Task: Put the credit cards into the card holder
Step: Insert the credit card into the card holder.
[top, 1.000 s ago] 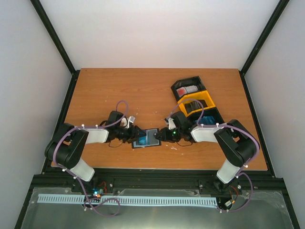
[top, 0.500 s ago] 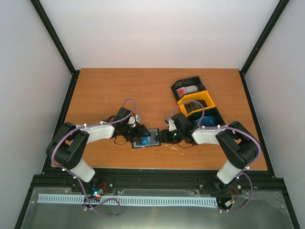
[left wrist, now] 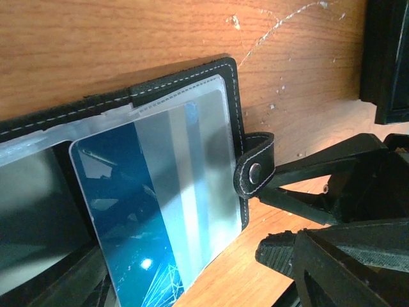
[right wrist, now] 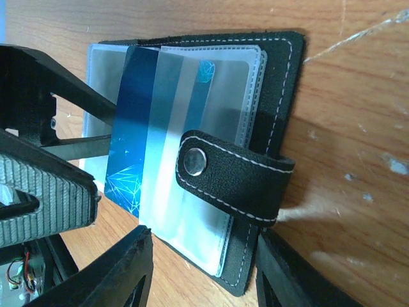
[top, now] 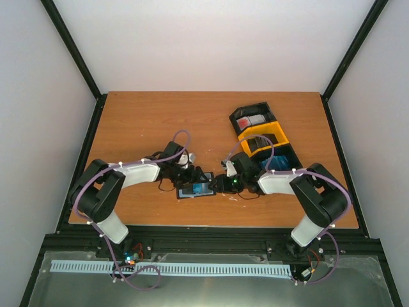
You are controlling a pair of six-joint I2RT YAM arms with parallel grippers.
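Blue card point(right wrist: 137, 147) halfway into holder point(right wrist: 281, 96); more cards point(top: 250, 120) waiting in trays point(top: 281, 135) at 2 o'clock. Left pincer point(top: 190, 177), right pincer point(top: 219, 185) open.

Desk point(top: 160, 121): orange-brown wood grain with pale scratches.
Walls point(top: 211, 45): plain white panels at left, far and right.
Frame point(top: 70, 48): black posts at the far corners.
Near ledge point(top: 211, 284): grey metal, carrying a white slotted strip point(top: 172, 268).
Light: soft, even.

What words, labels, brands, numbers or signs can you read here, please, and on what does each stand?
None can be read.
The blue card at the card holder shows only stripes and a line pattern.
The red-and-white cards in the far tray are too small to read.
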